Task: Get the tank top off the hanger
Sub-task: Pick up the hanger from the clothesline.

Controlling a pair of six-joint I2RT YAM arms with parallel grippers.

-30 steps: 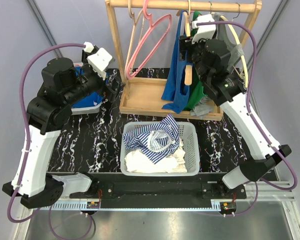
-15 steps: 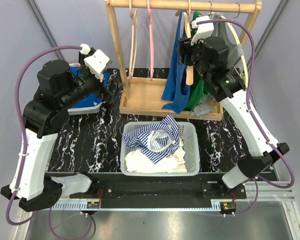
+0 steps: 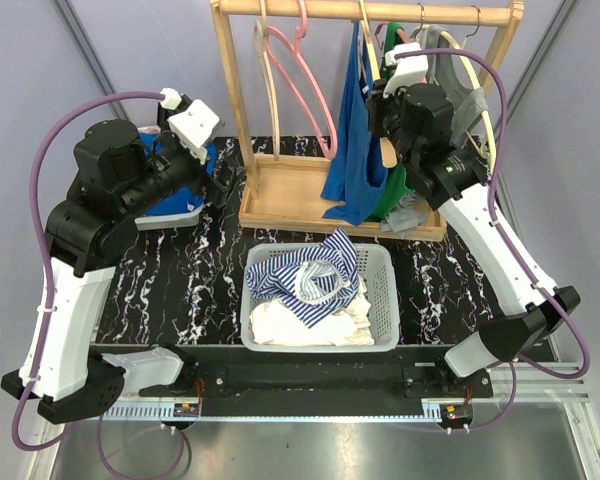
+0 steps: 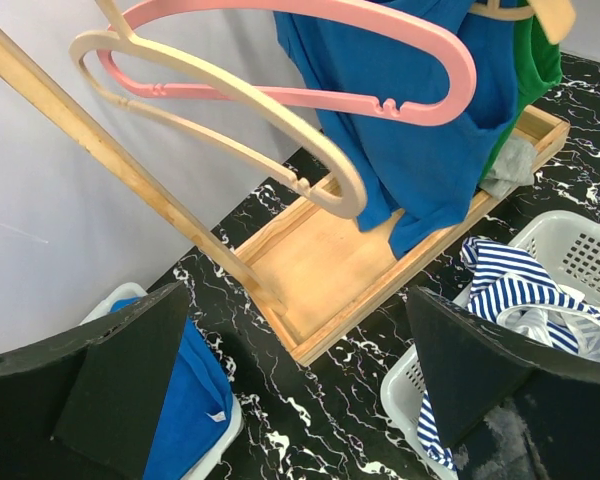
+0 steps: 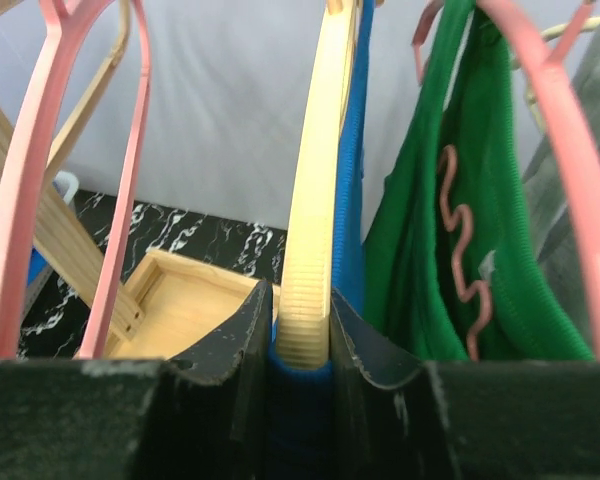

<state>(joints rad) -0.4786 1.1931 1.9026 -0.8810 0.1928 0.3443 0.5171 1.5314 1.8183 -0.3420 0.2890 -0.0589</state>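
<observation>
The blue tank top [image 3: 352,150] hangs on a cream hanger [image 3: 388,152] on the wooden rail, right of centre. My right gripper [image 3: 383,100] is shut on that hanger's arm with the blue fabric pinched against it. In the right wrist view the cream hanger [image 5: 315,200] and the blue strap [image 5: 353,200] stand between the right gripper's [image 5: 302,335] closed pads. My left gripper [image 3: 223,178] is open and empty, left of the rack base. In the left wrist view the tank top [image 4: 420,130] hangs beyond the left gripper [image 4: 298,295].
An empty pink hanger [image 3: 302,75] and a cream one [image 3: 264,70] hang left on the rail. Green [image 3: 395,185] and grey [image 3: 475,100] garments hang right of the tank top. A white basket [image 3: 385,262] of clothes sits in front. A bin with blue cloth [image 3: 180,200] sits left.
The empty pink and cream hangers have swung round on the rail. My right gripper has shifted slightly with the hanger and tank top. My left arm drew back a little, then held still.
</observation>
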